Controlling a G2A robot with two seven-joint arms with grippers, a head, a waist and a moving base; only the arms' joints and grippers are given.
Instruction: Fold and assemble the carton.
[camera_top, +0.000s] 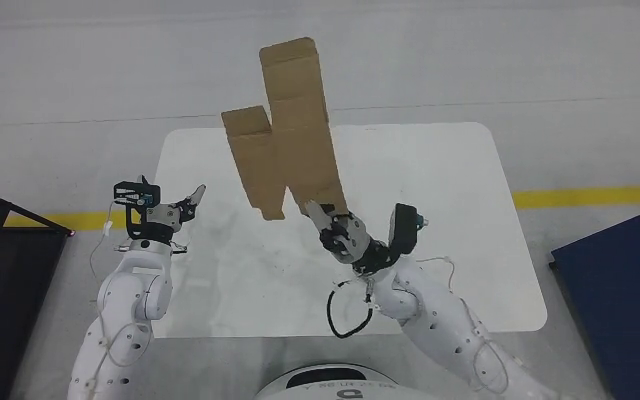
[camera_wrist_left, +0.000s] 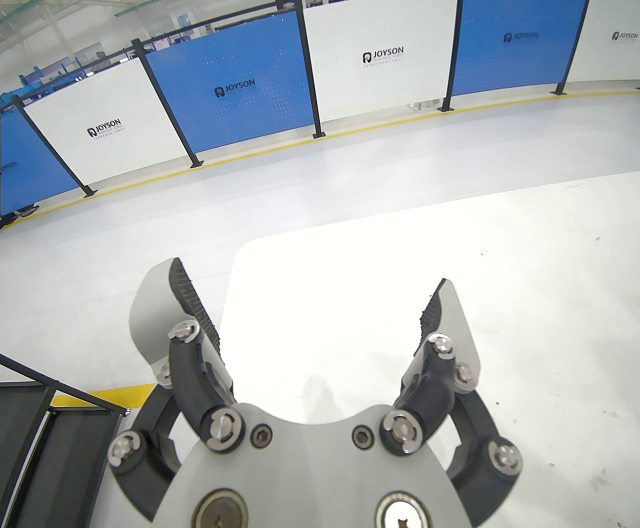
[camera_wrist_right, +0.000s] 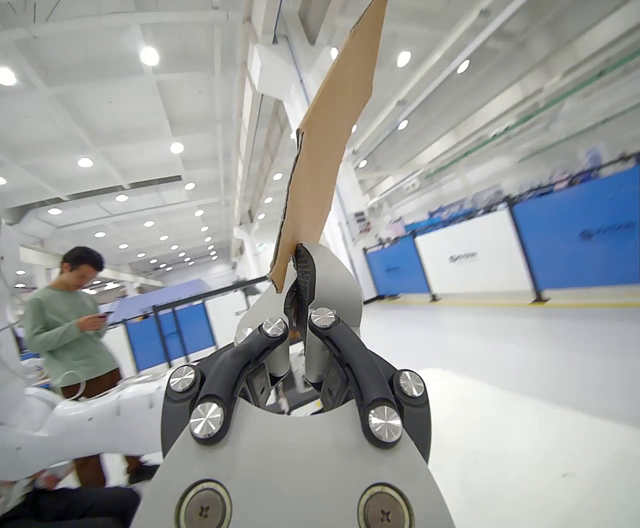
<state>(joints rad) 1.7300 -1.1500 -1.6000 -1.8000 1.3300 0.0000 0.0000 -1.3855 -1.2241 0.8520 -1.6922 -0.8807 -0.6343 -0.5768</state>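
Carton (camera_top: 285, 130) as a flat, unfolded cardboard blank, held in the air above the middle of the table (camera_top: 440, 220). We see the right gripper (camera_top: 318, 218) pinched tight on the blank's lowest edge, just on the near side of the table's middle. In the right wrist view the carton (camera_wrist_right: 325, 150) rises edge-on from between the closed fingers of that gripper (camera_wrist_right: 299, 270). The long axis of the blank runs from the clamped edge upward and toward the table's far edge, with the sheet tilted. A shorter panel juts from the side that faces the table's left edge.

The left gripper (camera_top: 190, 200) hovers over the table's left edge, fingers spread wide and holding nothing. In its own wrist view the left gripper (camera_wrist_left: 310, 285) frames bare table (camera_wrist_left: 500, 280).

We judge that the coming move turns on one relation. From the free left gripper the carton lies toward the table's middle and higher, well apart. That arm would need to cross inward and rise to meet the shorter panel. No panel is folded yet, so the carton forms no box and encloses nothing.
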